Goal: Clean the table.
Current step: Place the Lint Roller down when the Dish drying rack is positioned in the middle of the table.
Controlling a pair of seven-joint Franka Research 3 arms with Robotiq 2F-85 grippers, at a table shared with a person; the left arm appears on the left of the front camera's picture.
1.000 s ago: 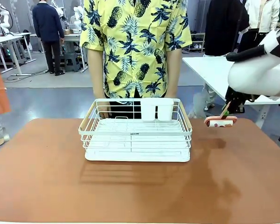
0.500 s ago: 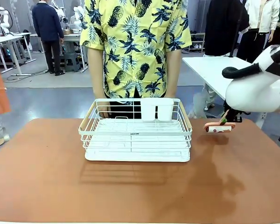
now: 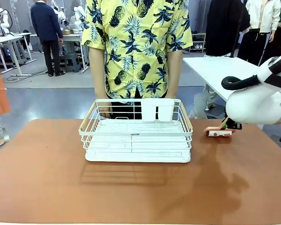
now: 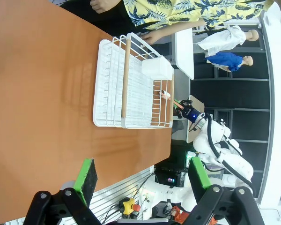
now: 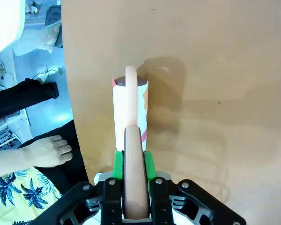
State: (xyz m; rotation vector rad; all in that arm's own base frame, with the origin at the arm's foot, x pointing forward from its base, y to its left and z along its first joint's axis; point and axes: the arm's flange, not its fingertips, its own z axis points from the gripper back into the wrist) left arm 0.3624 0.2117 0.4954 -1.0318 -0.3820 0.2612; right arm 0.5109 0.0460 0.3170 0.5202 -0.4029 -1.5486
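The reddish-brown table (image 3: 140, 187) spreads across the front view. My right gripper (image 3: 230, 124) is shut on the pink handle of a lint roller (image 3: 218, 132), which lies low over the table's far right part, right of the white wire rack (image 3: 136, 140). In the right wrist view the handle runs between the green pads (image 5: 117, 164) of the right gripper (image 5: 132, 161), and the white roll (image 5: 129, 112) lies on or just above the table (image 5: 215, 93); I cannot tell which. My left gripper (image 4: 143, 176) hangs open high over the table (image 4: 42, 93), nothing between its fingers.
Two white cups (image 3: 157, 110) stand at the rack's far side. A person in a yellow shirt (image 3: 136, 47) stands behind the rack, one hand (image 5: 44, 151) near the table's far edge. A white-topped table (image 3: 215, 70) lies beyond the right corner.
My right gripper has lowered the lint roller from above the table down to its surface, beside the rack's right end. The rack and the person have stayed put.
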